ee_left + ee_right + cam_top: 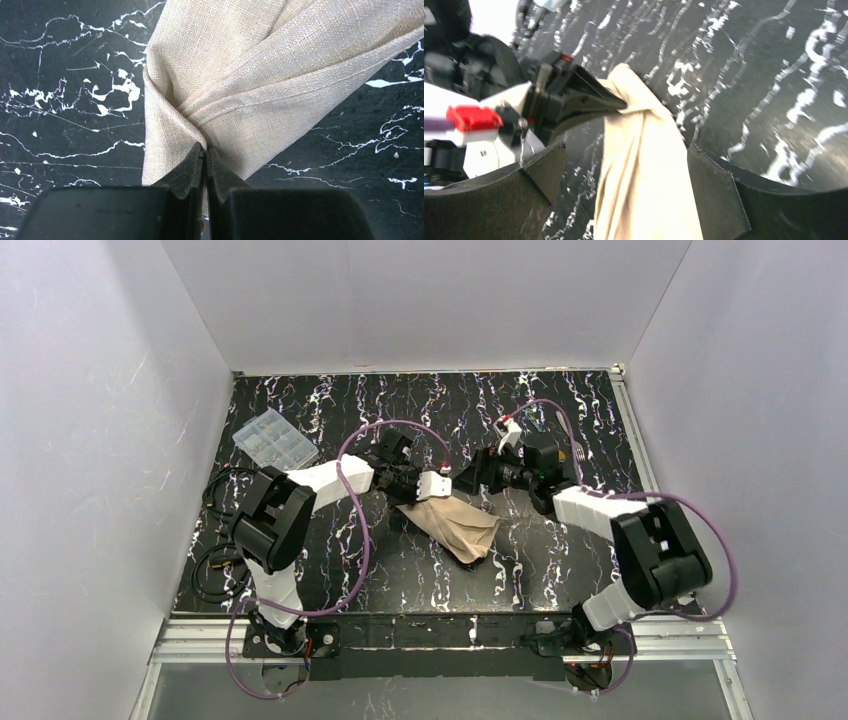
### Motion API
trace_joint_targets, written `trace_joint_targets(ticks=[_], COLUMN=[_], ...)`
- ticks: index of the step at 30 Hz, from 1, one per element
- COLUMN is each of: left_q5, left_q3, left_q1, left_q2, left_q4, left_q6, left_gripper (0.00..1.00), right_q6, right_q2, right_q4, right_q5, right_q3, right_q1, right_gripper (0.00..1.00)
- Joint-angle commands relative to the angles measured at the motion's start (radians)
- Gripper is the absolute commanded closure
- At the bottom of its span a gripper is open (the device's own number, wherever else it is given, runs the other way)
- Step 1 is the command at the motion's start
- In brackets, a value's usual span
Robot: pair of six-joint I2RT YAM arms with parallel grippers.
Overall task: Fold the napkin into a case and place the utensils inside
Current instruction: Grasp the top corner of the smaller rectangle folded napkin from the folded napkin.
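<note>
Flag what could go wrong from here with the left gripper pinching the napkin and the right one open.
1. The left gripper pinches only a bunched edge of the napkin; a pull could slip it free or undo the folds.
2. The right gripper stands open astride the cloth, holding nothing, so that end may slump.
3. Both grippers sit close together; a careless move could knock them.

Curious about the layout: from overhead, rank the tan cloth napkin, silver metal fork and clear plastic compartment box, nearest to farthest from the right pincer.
1. The tan cloth napkin: right at the open right pincer, centre.
2. The silver metal fork: far right.
3. The clear plastic compartment box: far left.
</note>
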Motion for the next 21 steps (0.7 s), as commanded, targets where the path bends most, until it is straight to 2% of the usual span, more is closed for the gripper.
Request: trace_joint_targets(ticks=[1, 3, 6, 8, 10, 14, 17, 21], left_q5=[-0.051, -0.034, -0.005, 0.004, 0.015, 0.01, 0.0, -0.014], left_q3=[-0.015, -0.009, 0.011, 0.029, 0.039, 0.056, 0.036, 0.014], left_q1=[0.025, 0.035, 0.044, 0.044, 0.046, 0.046, 0.048, 0.047], left_q2=[0.036, 0.036, 0.056, 0.065, 0.07, 0.081, 0.067, 0.055], left_q4=[-0.189, -0.201, -0.235, -0.252, -0.255, -0.283, -0.261, -0.224], left_q6=[-0.03, -0.054, -0.078, -0.088, -0.101, -0.103, -0.095, -0.1], left_gripper=[1.0, 1.0, 1.0, 1.0, 1.0, 1.0, 1.0, 1.0], right_q6=[-0.226, -0.314, -0.368, -0.504, -0.662, -0.915, -0.928, -0.786], right_q2=[-0.19, -0.309, -0.474, -0.515, -0.521, -0.52, -0.518, -0.546], right_q4=[-0.303, -0.37, -0.367, -0.39, -0.501, -0.763, -0.83, -0.765], right_q5=[0.163, 0.255, 0.333, 0.214, 0.094, 0.142, 0.197, 0.34], right_q3=[-0.025, -0.032, -0.073, -0.062, -0.015, 0.079, 0.098, 0.021], right_q1=[-0.018, -0.017, -0.018, -0.018, 0.007, 0.171, 0.279, 0.391], right_gripper=[0.01, 0.01, 0.01, 0.01, 0.01, 0.01, 0.01, 0.01])
